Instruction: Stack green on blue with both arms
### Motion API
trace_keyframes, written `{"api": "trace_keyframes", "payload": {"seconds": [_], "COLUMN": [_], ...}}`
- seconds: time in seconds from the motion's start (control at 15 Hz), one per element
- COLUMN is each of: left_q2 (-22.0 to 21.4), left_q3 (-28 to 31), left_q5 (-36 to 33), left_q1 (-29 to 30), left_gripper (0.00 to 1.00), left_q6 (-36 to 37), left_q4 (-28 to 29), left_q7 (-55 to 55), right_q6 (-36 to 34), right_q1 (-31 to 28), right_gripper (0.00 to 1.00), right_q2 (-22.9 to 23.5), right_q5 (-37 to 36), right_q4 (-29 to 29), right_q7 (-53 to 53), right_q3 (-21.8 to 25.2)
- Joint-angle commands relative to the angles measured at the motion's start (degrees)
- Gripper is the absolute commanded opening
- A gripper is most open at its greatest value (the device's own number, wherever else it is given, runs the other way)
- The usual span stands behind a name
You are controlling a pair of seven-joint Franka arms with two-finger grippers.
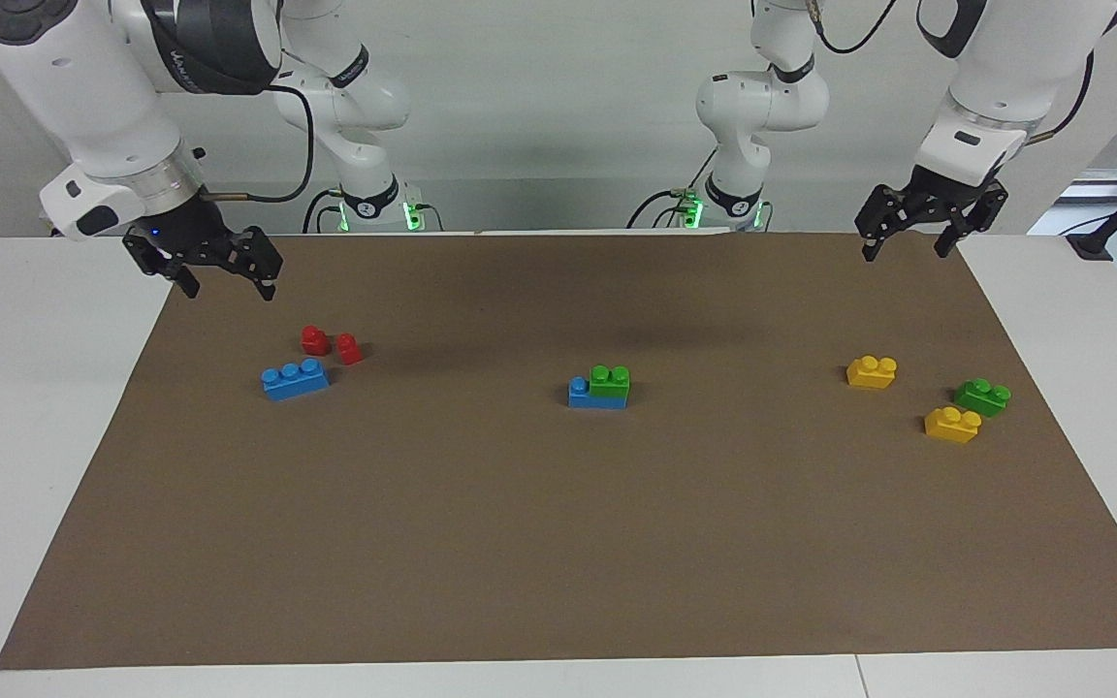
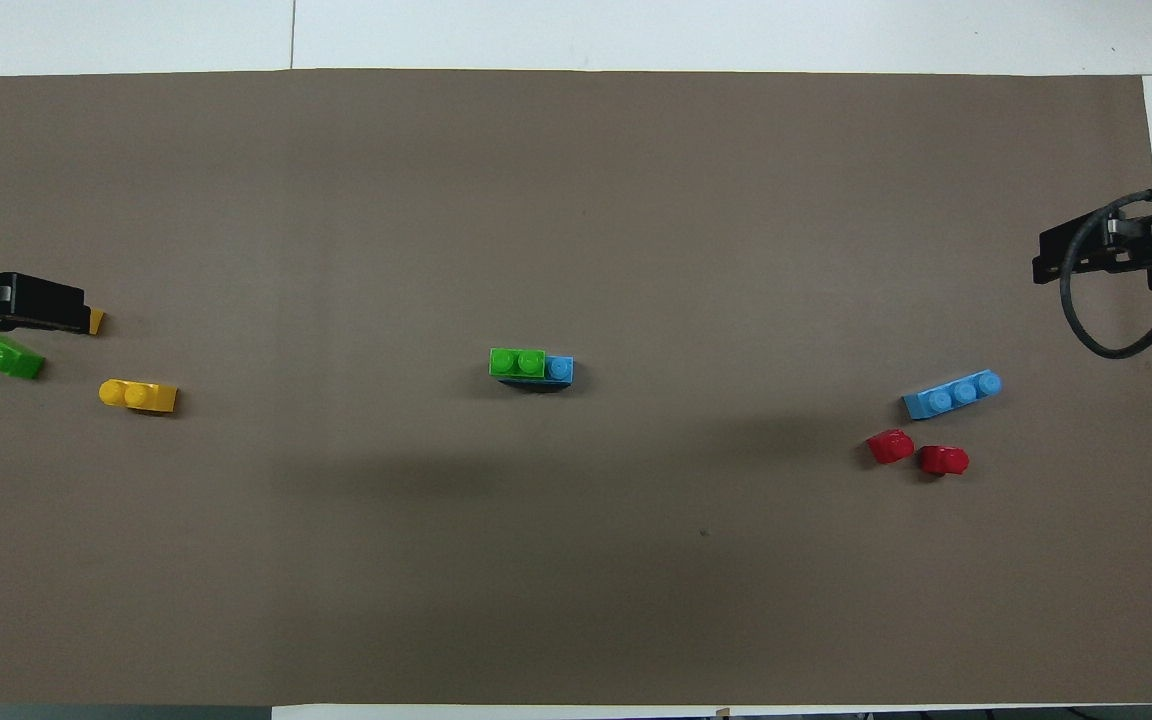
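In the middle of the brown mat (image 1: 558, 543) a green brick (image 1: 610, 380) sits on top of a blue brick (image 1: 581, 393). One blue stud sticks out beside it, on the right arm's side.

The left gripper (image 1: 915, 236) hangs in the air over the mat, at the left arm's end. Its fingers are spread apart and hold nothing. The right gripper (image 1: 224, 271) hangs over the mat at the right arm's end. It is open too, with nothing in it.

Another blue brick (image 1: 295, 378) lies at the right arm's end, with two red bricks (image 1: 331, 344) beside it, nearer the robots. Another green brick (image 1: 982, 396) and two yellow bricks (image 1: 871, 371) lie at the left arm's end.
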State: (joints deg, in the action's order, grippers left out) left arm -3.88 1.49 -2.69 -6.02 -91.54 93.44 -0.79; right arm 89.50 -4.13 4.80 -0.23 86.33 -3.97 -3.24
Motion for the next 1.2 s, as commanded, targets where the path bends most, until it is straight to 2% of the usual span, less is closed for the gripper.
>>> {"api": "trace_keyframes", "payload": {"seconds": [0.0, 0.6, 0.8, 1.13], "left_q2": [-1.1, -1.5, -1.7, -1.8], "left_q3": [0.9, 0.3, 0.6, 0.6], "left_q5": [0.8, 0.9, 4.3, 4.4], "left_q1": [-0.7, -0.2, -0.1, -0.3], "left_gripper": [1.00, 1.00, 1.00, 1.00], "left_q6": [-1.0, -1.3, -1.0, -1.1], "left_q4": [1.3, 1.3, 1.5, 1.8], "left_q7": [1.1, 1.2, 1.1, 1.1], "right_q6": [0.4, -0.1, -0.4, -1.7], "right_q1": [-0.6, -0.5, -0.8, -0.9], "right_gripper": [1.00, 1.00, 1.00, 1.00], "right_q2": [0.7, 0.6, 0.6, 0.5], "right_q5": [-1.8, -2.2, -1.8, -1.3], "right_q4": [-1.0, -0.6, -0.6, -0.6], "right_q7": [1.5, 3.4, 3.4, 3.5], "right_q3": [-0.5, -0.5, -0.5, -0.6]}}
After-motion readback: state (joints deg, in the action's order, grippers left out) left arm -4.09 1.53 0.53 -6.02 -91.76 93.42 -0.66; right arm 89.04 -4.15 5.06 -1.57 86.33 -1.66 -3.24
